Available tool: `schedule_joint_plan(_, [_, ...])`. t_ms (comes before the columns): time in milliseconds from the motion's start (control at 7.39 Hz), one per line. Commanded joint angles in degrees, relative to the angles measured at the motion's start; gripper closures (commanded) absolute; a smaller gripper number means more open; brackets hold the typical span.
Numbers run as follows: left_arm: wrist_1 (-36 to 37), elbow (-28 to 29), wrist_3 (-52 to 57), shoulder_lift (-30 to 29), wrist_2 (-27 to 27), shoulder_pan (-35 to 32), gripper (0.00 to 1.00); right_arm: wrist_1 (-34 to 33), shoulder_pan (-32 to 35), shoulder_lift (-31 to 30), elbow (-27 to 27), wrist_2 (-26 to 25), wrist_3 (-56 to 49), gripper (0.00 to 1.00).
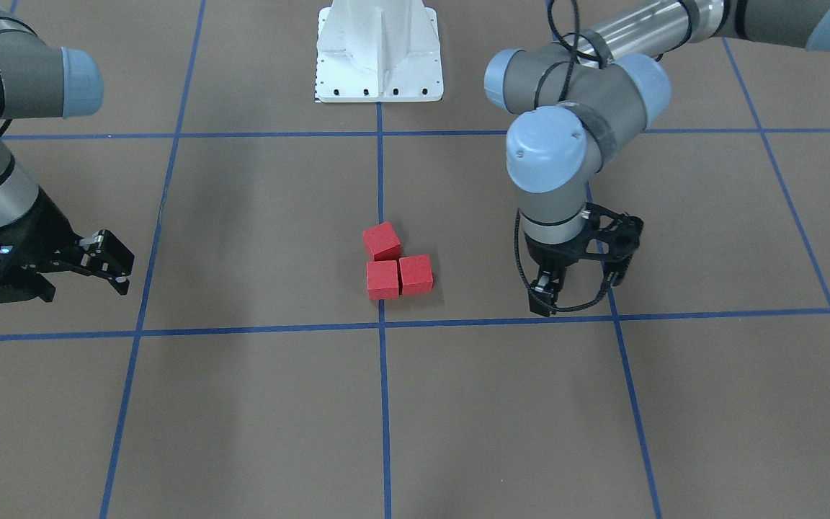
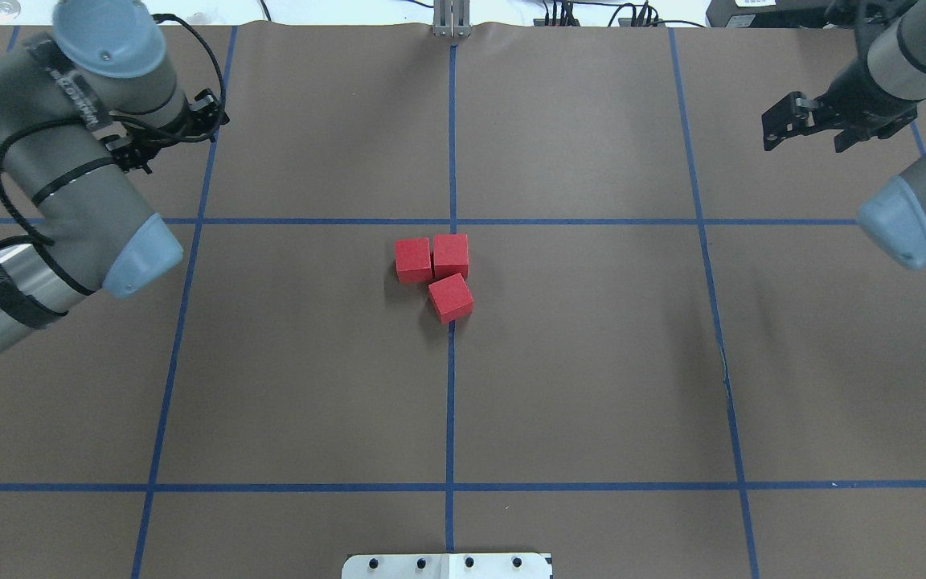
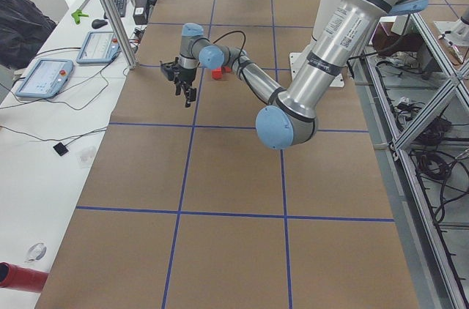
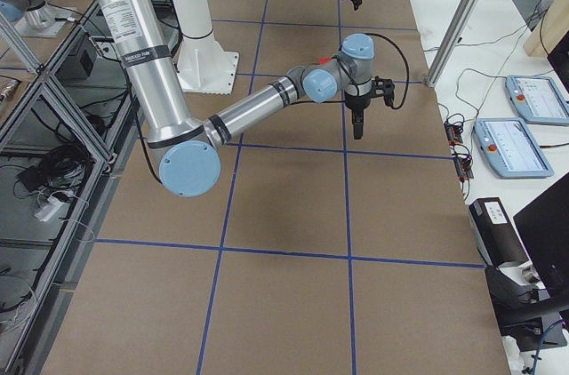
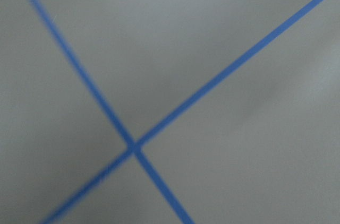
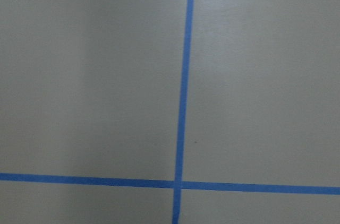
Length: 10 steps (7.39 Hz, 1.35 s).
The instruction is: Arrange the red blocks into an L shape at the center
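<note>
Three red blocks touching in a rough L on the brown floor, straddling a blue tape line just beside the center, one block skewed, with left gripper and right gripper hanging well apart from them, jaws wide open

There are 3 red blocks, 2 robot arms and 1 white base plate.

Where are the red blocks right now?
Overhead view: the red blocks sit clustered mid-table on the central blue line, just on the robot's side of a tape crossing.
</note>
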Motion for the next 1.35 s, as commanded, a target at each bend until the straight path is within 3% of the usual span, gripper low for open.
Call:
schedule_joint_plan(0, [-4.69,-5.03,26.75,10.91,-11.36,-9.42,0.00,0.01,8.91,-7.37,-0.14,6.00,-10.90,0.01])
schedule_joint_plan(271, [-4.95,-8.48,51.13,20.94,-15.98,-17.51,0.00,0.01,15.43,-12.21,0.03,8.83,-13.68,0.01])
schedule_joint_plan(406, [-4.86,-8.05,60.11,23.68,-20.78,-22.35,0.00,0.01,17.72,-13.63,0.03,12.07,-14.90,0.01])
schedule_joint_plan(676, [-4.16,-4.38,75.34,28.26,-26.43,-33.94,0.00,0.01,20.02,-16.79,-0.14,12.80,-23.13,0.01])
schedule_joint_plan(812, [-5.20,-2.70,76.71,31.50,-28.46,-36.26,0.00,-0.16,21.07,-18.46,-0.23,12.89,-26.75,0.01])
schedule_joint_plan(1217, [-6.26,0.92,77.24,30.66,-28.04,-36.37,0.00,0.01,22.48,-21.37,-0.14,14.39,-27.48,0.01])
